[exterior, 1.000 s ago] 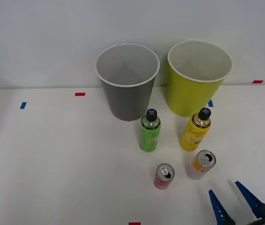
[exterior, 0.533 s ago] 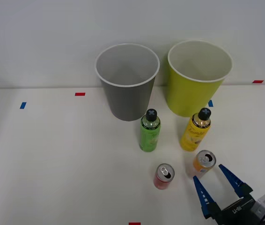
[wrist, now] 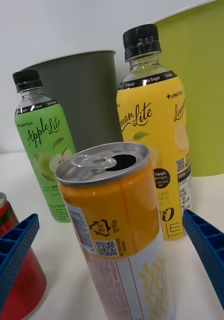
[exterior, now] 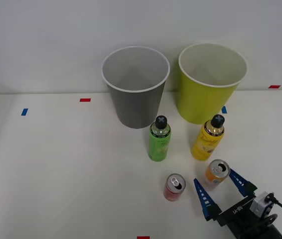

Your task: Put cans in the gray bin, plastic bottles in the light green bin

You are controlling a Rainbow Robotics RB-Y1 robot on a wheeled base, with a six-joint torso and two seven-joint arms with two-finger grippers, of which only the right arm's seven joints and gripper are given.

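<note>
Right gripper [exterior: 219, 188] down at the near right of the white tabletop [exterior: 56, 164], jaws spread wide apart, one blue ribbed finger on each side of the orange can [exterior: 215, 174]. Not touching it as far as can be seen, gaps visible on both sides in the wrist view too. Orange can [wrist: 116, 230] standing upright, pull-tab top already open, sitting right between the fingers [wrist: 12, 252].

Red can [exterior: 174, 186] upright just to the left of the orange one, outside the left finger, close to it but apart. Pokes in at the edge of the wrist shot [wrist: 9, 260].

Yellow bottle [exterior: 208, 138] standing just behind the orange can, black cap on, lemon label readable up close [wrist: 154, 140]. Green bottle [exterior: 159, 139] to its left, also upright and capped, apple label [wrist: 44, 150]. A clear gap between the two bottles.

Gray bin [exterior: 135, 85] and light green bin [exterior: 210, 82] side by side at the back of the tabletop near the wall, gray on the left, both upright, pale insides looking bare. Gray bin right behind the green bottle, light green bin right behind the yellow one.

A few red and blue tape marks [exterior: 84, 100] stuck on the tabletop.
</note>
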